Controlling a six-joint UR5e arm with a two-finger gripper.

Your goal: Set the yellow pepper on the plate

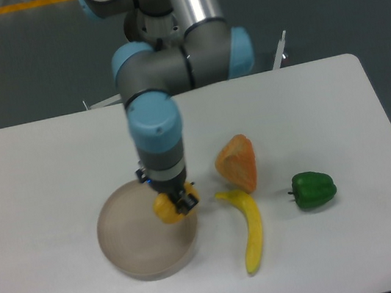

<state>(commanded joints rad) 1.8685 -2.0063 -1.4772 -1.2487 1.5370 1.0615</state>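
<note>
The gripper (175,203) is clamped on the yellow pepper (166,207) over the right part of the plate (132,238), with 1 banana (249,228) lying alongside; no readable writing shows.

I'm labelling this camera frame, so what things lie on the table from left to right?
Plate → yellow pepper, held in the gripper over the plate's right part → banana → green pepper. The orange slice overlaps the banana's span, so I left it out.
</note>
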